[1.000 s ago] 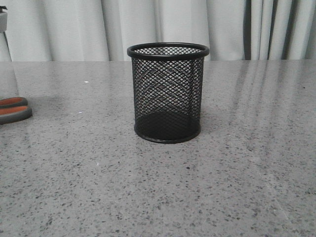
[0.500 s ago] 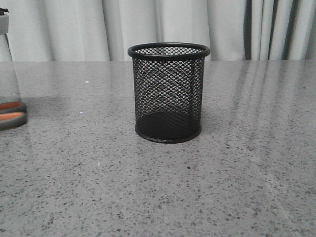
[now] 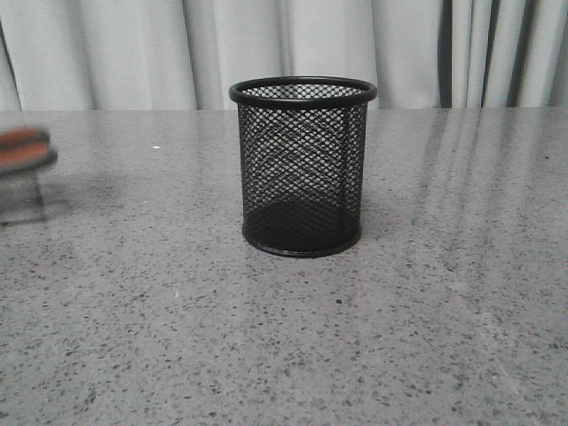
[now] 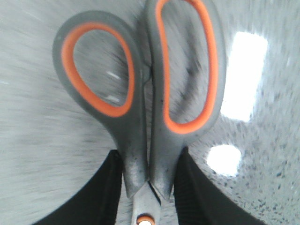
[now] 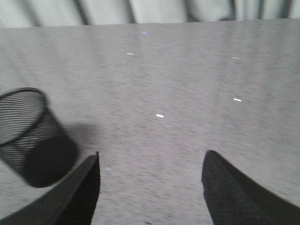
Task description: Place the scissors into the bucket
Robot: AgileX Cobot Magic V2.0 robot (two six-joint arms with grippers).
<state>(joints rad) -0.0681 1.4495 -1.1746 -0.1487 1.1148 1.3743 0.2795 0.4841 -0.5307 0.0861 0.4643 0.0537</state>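
Note:
The bucket (image 3: pixel 303 167), a small black wire-mesh cup, stands upright at the middle of the table; it also shows in the right wrist view as the bucket (image 5: pixel 29 136). The scissors (image 4: pixel 145 93), grey handle loops lined in orange, are held off the table by my left gripper (image 4: pixel 149 161), whose black fingers (image 4: pixel 108 187) are shut on the handle necks just above the pivot. In the front view only blurred handle loops of the scissors (image 3: pixel 25 149) show at the far left edge, raised above the table. My right gripper (image 5: pixel 151 161) hangs open over bare table beside the bucket.
A grey speckled stone table (image 3: pixel 293 337) runs across the scene, with pale curtains (image 3: pixel 293 44) along its far edge. Bright light reflections (image 4: pixel 243 75) lie on the tabletop under the scissors.
The scissors' handles at the front view's left edge have risen from table level to well above it. The bucket has not moved.

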